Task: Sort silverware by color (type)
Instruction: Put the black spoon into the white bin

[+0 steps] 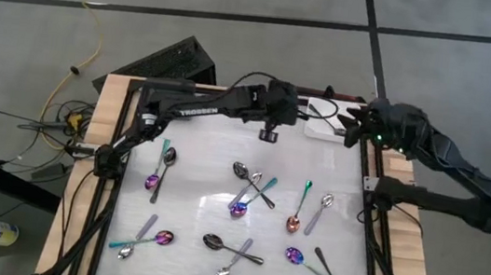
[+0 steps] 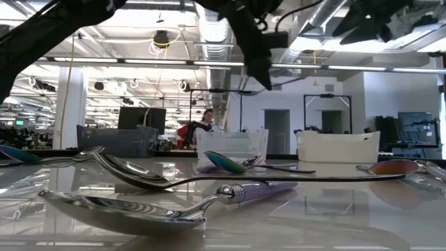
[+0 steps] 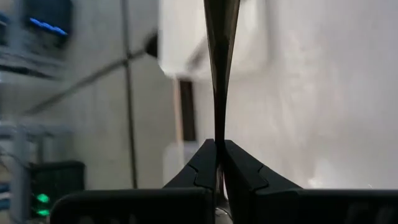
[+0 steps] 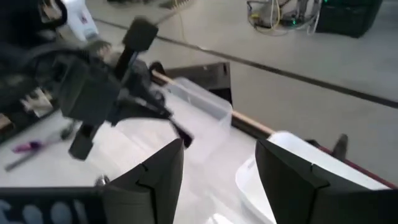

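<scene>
Grey floor surrounds the pale counter [image 1: 207, 142] in the high view, where spoons [image 1: 247, 199] are scattered across the middle and near parts. The left end effector [image 1: 270, 126] is seen over the far middle, and the right end effector [image 1: 351, 130] is held by the white bin [image 1: 323, 121] at the far edge.

From the low view, a silver spoon [image 2: 125, 213] is seen nearest, with a clear bin [image 2: 232, 146] and the white bin [image 2: 338, 146] behind.

In the left wrist view, the fingers [image 3: 199, 168] are clenched on a thin dark handle [image 3: 221, 68].

In the right wrist view, the fingers [image 4: 155, 174] are spread apart, grasping nothing, above the white bin [image 4: 292, 162].
</scene>
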Robot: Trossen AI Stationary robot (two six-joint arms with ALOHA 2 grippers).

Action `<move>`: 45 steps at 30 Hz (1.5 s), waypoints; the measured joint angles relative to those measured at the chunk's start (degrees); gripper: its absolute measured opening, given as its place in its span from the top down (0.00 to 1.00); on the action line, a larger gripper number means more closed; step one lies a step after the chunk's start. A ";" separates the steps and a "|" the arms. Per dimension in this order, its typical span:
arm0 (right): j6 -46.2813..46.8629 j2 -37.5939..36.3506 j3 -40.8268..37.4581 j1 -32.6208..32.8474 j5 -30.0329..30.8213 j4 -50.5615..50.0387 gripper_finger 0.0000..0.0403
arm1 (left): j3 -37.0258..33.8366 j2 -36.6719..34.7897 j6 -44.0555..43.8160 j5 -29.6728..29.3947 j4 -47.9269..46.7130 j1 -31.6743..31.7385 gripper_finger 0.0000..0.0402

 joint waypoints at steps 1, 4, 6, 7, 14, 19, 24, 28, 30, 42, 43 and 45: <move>0.00 0.64 -0.22 -1.44 -2.13 1.96 0.45 | 0.00 -0.83 -0.36 0.23 -1.52 0.04 1.00; -0.01 4.25 -0.93 -5.01 -10.44 5.46 0.45 | 0.00 -3.31 -1.04 0.72 -7.07 0.04 1.00; -0.04 7.31 -1.03 -6.58 -14.65 7.19 0.45 | 0.00 -5.02 -1.09 1.79 -10.40 0.05 1.00; -0.37 8.66 -1.13 -7.07 -15.52 7.97 0.45 | 0.00 -5.96 -1.16 1.84 -12.54 0.11 1.00; -0.61 16.08 -1.08 -5.64 -18.83 22.02 0.45 | -4.19 -14.81 -6.13 9.61 -19.81 2.50 1.00; 0.29 20.74 -1.01 -2.22 -19.48 29.63 0.45 | -27.78 -26.12 -6.68 8.73 -4.63 1.90 1.00; 1.37 26.27 -1.03 1.41 -20.82 36.21 0.45 | -54.80 -39.64 -4.11 -1.13 23.66 -0.59 1.00; 4.59 31.05 -1.03 3.52 -21.16 42.83 0.45 | -69.78 -45.68 1.90 -8.78 45.75 -2.44 1.00; 5.97 33.31 -1.03 4.03 -22.08 46.28 0.45 | -73.74 -46.71 5.07 -11.44 52.72 -2.70 1.00; 7.64 42.09 -1.01 4.19 -23.53 56.35 0.45 | -75.63 -46.34 4.01 -14.14 51.67 -1.96 1.00; 7.89 42.58 -1.01 4.19 -23.53 56.91 0.45 | -75.63 -46.34 4.02 -14.16 51.71 -1.92 1.00; 8.45 43.55 -0.99 4.19 -23.55 58.13 0.45 | -75.63 -46.34 3.96 -14.14 51.65 -1.95 1.00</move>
